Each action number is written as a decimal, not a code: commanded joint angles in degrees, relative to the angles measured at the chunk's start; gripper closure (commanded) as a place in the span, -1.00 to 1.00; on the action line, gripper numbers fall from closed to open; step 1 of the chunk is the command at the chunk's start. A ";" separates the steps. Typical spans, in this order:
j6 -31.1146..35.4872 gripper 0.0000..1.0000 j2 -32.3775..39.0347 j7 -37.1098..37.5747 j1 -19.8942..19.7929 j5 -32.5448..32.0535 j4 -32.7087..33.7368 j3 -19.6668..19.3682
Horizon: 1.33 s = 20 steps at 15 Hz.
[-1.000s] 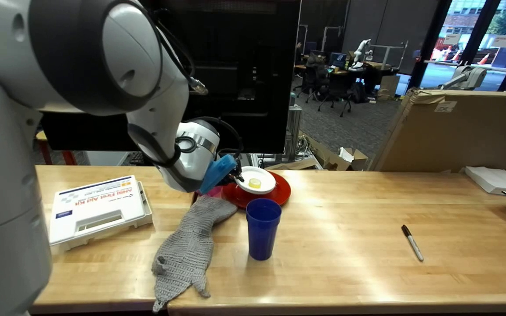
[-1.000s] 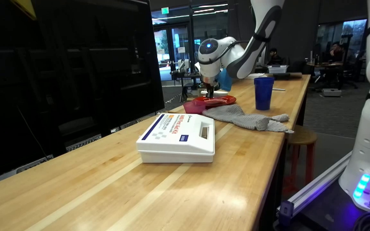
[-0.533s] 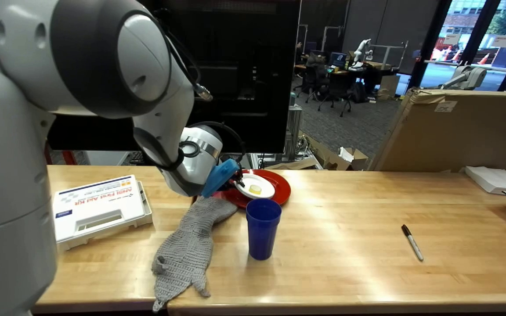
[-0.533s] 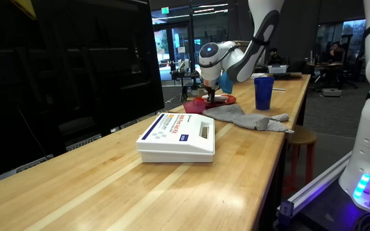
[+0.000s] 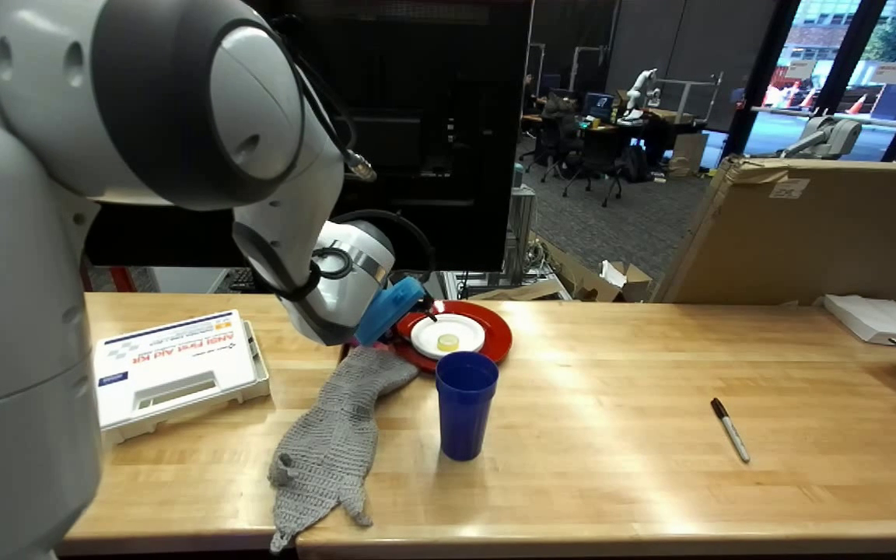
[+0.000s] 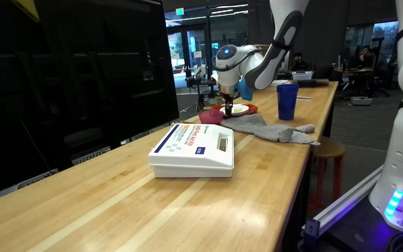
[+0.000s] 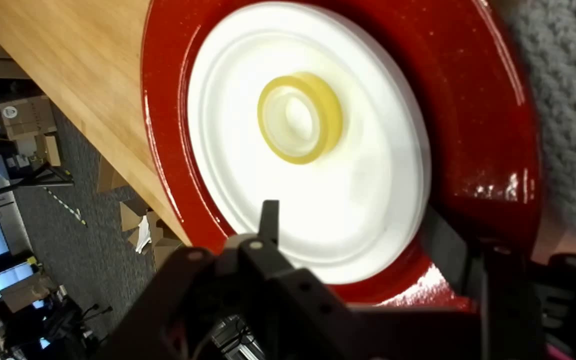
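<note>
Placing looks done: the white plate (image 7: 335,215), bearing a yellow tape roll (image 7: 330,112), rests in the red plate (image 7: 488,125), while the gripper (image 7: 352,220), fingers spread, has yet to leave the white plate's left rim.

Wrist view, centre: the white plate (image 7: 348,205) and yellow ring (image 7: 328,110) are presenting smooth, plastic-like surfaces. Right: the red plate (image 7: 483,125) is reflecting glossy highlights. Right edge: the grey cloth (image 7: 575,110) is displaying rough, matt knit. Upper left: the wooden worktop (image 7: 93,65) is showing smooth grain.
</note>
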 commanded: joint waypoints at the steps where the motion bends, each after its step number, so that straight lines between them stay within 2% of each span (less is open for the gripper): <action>1: 1.10 -0.99 -1.03 -3.59 -0.57 1.93 -0.56 0.28; 12: 1.20 -1.00 -2.19 -7.84 -0.65 3.75 -0.37 0.32; 17: 1.61 -1.00 -5.22 -14.39 -0.47 11.48 -0.03 0.16; 19: 3.20 -1.00 -6.50 -19.58 -1.11 19.88 -0.22 0.71; 20: 3.34 -1.00 -7.06 -23.82 -1.43 26.41 -0.68 1.37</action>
